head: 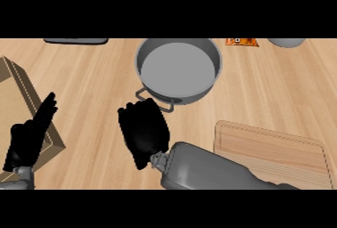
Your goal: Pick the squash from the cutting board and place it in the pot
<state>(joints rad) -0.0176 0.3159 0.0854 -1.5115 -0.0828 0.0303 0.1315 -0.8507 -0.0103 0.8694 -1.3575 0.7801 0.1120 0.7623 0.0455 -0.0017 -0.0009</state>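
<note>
Right robot hand just short of the pot, squash nowhere in sight

From where I stand, the right robot hand [143,130] sits back-side up just below and left of the grey pot [178,70], fingertips at its near handle; whether it is wide, narrow or holding anything I cannot tell, since only its back shows. The squash is not visible: the cutting board [276,153] to the right lies bare, the pot's inside looks plain grey, so it may be under that hand. The pot lies up and slightly right, close by. The left robot hand [30,136] rests open at the left edge, over a brown box [20,95]. The wooden worktop [92,75] offers room around the pot.
</note>
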